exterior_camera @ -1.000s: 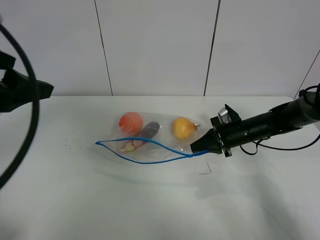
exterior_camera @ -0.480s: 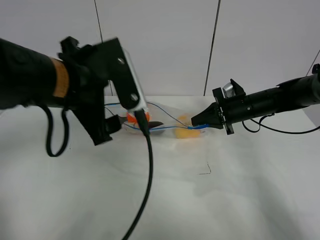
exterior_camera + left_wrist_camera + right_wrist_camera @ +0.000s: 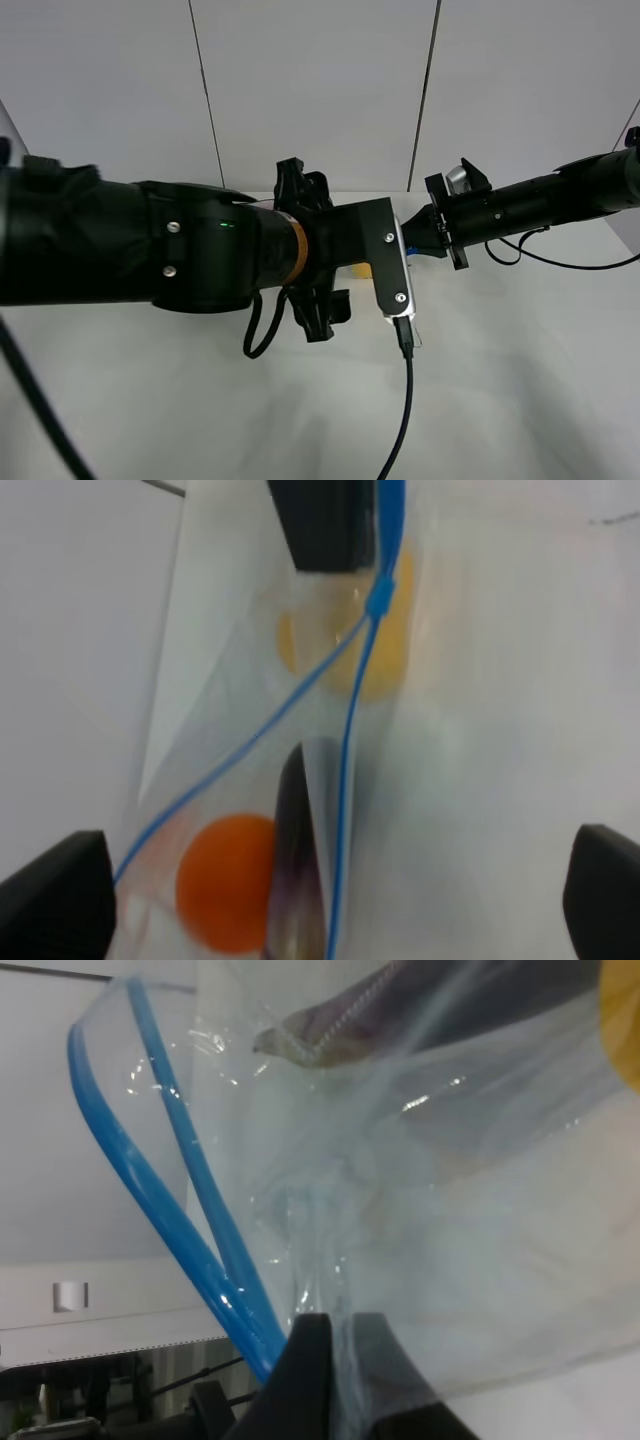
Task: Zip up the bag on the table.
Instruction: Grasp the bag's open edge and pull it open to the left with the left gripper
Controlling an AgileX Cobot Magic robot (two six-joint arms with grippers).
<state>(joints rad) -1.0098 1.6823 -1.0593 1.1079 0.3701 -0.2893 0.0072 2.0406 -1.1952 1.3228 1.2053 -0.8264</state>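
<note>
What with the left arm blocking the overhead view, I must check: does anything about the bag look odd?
Yes: the bag is unsealed. Its blue zipper strip splits into two tracks that spread apart from the corner pinched in the right gripper. The produce looks to be inside, nothing spilled.

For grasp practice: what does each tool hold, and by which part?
Right tool pinches the bag at its zipper-strip end; left tool is open, holding nothing.
</note>
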